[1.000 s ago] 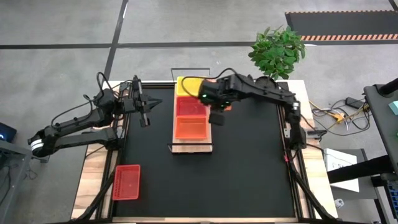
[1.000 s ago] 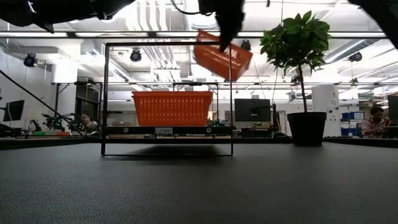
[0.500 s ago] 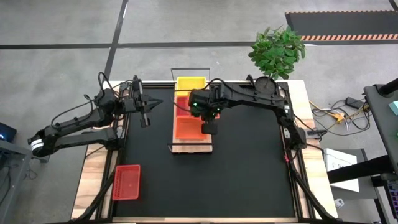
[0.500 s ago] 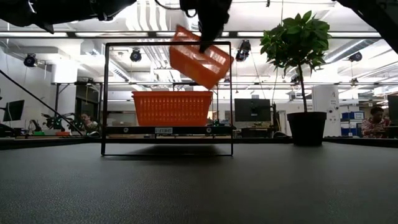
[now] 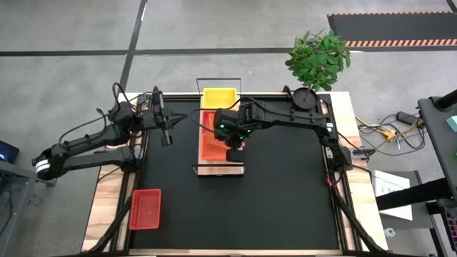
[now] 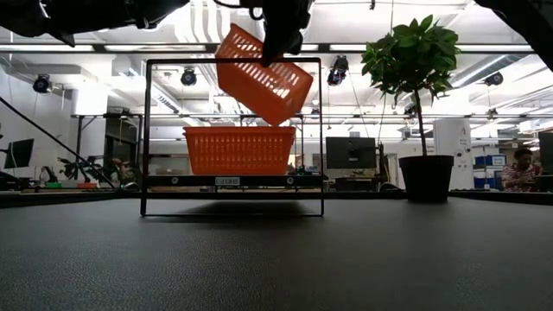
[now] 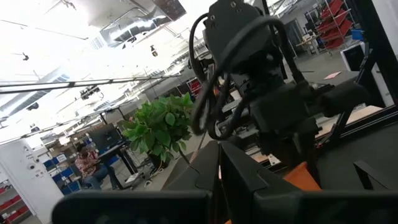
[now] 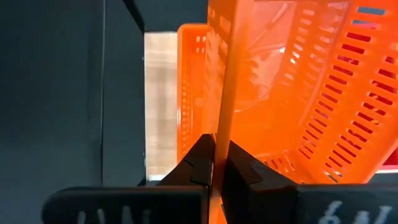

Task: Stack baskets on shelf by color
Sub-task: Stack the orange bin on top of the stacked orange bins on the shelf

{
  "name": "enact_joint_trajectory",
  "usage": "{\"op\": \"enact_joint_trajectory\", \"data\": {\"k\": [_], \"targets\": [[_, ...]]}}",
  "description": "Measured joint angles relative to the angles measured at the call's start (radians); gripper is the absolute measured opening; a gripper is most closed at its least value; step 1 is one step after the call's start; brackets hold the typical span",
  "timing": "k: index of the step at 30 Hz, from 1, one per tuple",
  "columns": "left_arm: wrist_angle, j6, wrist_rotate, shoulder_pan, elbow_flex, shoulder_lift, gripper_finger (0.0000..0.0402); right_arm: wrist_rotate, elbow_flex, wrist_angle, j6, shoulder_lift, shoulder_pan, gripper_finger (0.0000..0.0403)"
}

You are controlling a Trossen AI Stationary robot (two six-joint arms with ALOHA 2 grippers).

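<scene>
Black mat (image 5: 285, 185) on wood table; open workshop behind (no legible labels); right gripper (image 8: 217, 163) clamps tilted orange basket (image 6: 263, 74); left gripper (image 5: 168, 137) closed, empty

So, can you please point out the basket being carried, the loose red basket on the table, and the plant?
carried orange basket (image 6: 263, 75), low view, on its slatted side wall
red basket (image 5: 145, 209), high view, middle of its floor
plant (image 6: 412, 53), low view, on the leaves
</scene>
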Motion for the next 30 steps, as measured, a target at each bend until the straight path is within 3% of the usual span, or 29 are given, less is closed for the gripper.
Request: {"op": "enact_joint_trajectory", "data": {"k": [19,30], "targets": [[0.0,-0.003,0.0,0.0,0.0,0.0,0.0,-0.001,-0.079,0.009,0.022,0.0,0.0,0.0011],[0.001,-0.003,0.0,0.0,0.0,-0.002,0.0,-0.002,-0.078,0.057,0.025,0.0,0.0,0.0076]]}}
